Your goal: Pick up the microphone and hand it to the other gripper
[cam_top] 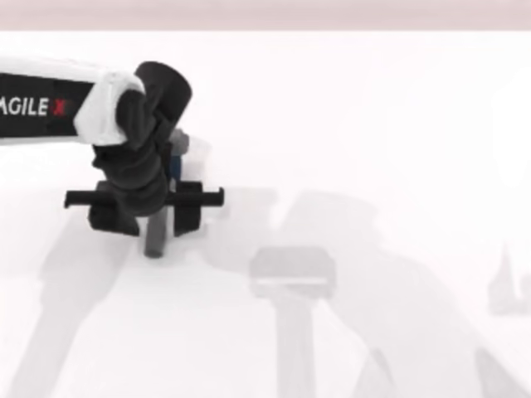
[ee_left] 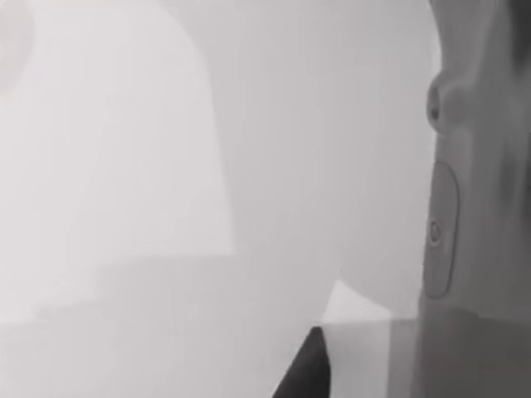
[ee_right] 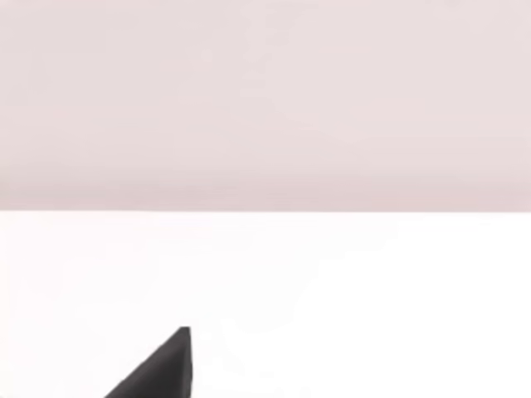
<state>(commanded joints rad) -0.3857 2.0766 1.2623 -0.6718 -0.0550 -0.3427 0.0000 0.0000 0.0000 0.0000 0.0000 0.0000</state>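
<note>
- The left pincer [cam_top: 158, 217] sits over the left part of the counter [cam_top: 373, 124], at about nine o'clock from the centre of the top view, its black crossbar lying level across the picture.
- The microphone [cam_top: 155, 236] is right under that wrist: its grey handle pokes out toward six o'clock from between the two black fingers, and a sliver of dark blue head shows at the twelve o'clock side of the crossbar.
- The fingers flank the handle closely on both sides, but the left pincer looks still open around the microphone — though whether it rests on the counter or hangs just above it, I cannot tell.
- The left wrist view shows a grey, rounded body with a small oval button close against the camera, which fits the handle lying between the open fingers.
- The right arm is out of the top view; the right wrist view shows only one dark finger tip [ee_right: 166, 369] over bare counter, so I cannot tell how the right pincer stands.
- Judged from this, the pick-up is not done yet — the carry toward the middle and the handover itself are all left.
</note>
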